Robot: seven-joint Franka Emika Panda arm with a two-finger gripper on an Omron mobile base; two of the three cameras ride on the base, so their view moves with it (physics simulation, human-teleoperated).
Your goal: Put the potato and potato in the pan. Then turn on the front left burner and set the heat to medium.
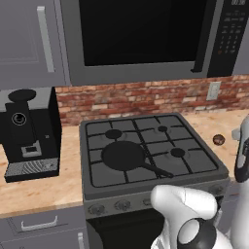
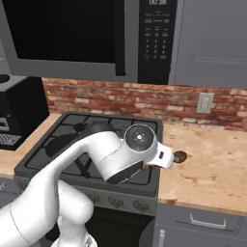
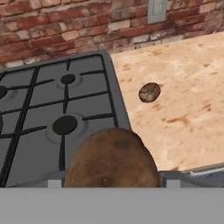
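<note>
The pincer (image 3: 111, 186) is clamped on one mottled brown potato (image 3: 113, 161), bulging large just beyond its tips. Past it to the right, a second potato (image 3: 149, 92) lies on the wooden counter (image 3: 183, 105). The left base view shows the black pan (image 1: 124, 155) on the stove (image 1: 146, 151).

I see a matt, pale wood-grain table (image 3: 188, 113), rough red brick wall (image 1: 146, 99), dull dark metal stove (image 1: 194, 168) grates, matt black pan (image 1: 122, 155), and mottled, rough-skinned potato (image 3: 149, 92).
</note>
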